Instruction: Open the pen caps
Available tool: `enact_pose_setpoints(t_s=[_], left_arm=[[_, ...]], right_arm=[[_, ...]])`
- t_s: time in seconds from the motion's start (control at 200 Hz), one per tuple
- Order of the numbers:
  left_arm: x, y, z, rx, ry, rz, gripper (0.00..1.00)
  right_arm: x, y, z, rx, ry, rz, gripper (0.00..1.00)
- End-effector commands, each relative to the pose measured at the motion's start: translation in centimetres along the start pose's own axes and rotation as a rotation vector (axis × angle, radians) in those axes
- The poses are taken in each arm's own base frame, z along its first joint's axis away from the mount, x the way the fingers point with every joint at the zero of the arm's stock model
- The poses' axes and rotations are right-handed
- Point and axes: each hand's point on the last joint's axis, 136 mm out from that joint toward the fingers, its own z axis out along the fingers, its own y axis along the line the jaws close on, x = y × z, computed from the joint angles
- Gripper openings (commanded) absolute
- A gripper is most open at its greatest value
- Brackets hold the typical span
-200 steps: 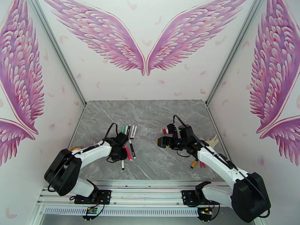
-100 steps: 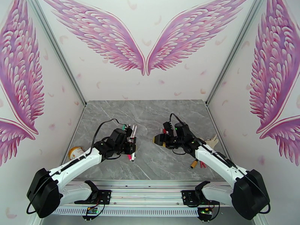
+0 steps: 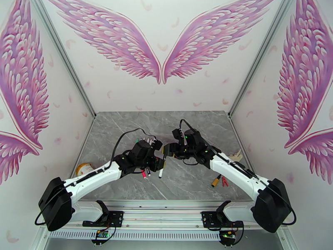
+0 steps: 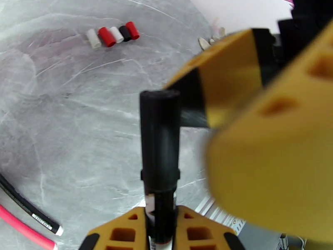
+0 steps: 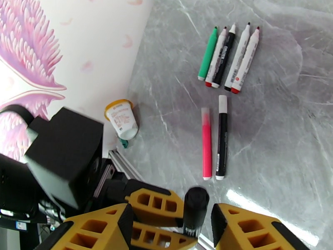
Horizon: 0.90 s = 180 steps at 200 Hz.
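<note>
The only print I can find is on the orange-rimmed cup [image 5: 120,119] at the left edge of the surface [image 3: 166,119] and on the pen barrels, and all of it is too small for me to read. Right of the cup, five loose pens [image 5: 224,55] lie side by side, one green and the others white or black, with bare tips toward the far edge. A pink-red pen [image 5: 206,142] and a black pen [image 5: 222,138] lie parallel just nearer.

My left tool [image 4: 160,217] is clamped on the barrel of a black-capped pen [image 4: 160,196], held above the middle of the surface. Its black cap [image 4: 160,130] points into my right tool [image 5: 171,217], whose jaws stand parted on either side of it with a gap showing.

Beyond, toward the right edge, five loose caps [image 4: 112,34] lie in a row: white, red, white, black, red. A stubby orange-and-black cylinder [image 3: 215,181] lies toward the near right corner. The strip along the far edge is bare marble.
</note>
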Motion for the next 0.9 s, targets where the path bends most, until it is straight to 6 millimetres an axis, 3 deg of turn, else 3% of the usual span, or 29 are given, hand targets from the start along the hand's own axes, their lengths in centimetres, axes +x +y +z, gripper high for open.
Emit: enact_pose_setpoints(t_s=[0.0,0.55,0.895], left_arm=[[-1.51,-1.69,-0.23,0.051,-0.027,0.053,0.18],[-1.48,-2.38,-0.19,0.056,-0.002,0.106,0.18],[-0.83,-2.44,-0.11,0.059,0.019,0.102,0.17]], right_arm=[[-0.02,-0.28,0.16,0.041,0.011,-0.009,0.53],[0.56,-0.34,0.67,0.057,0.035,-0.030,0.33],[0.26,-0.29,0.66,0.063,0.023,-0.042,0.30]])
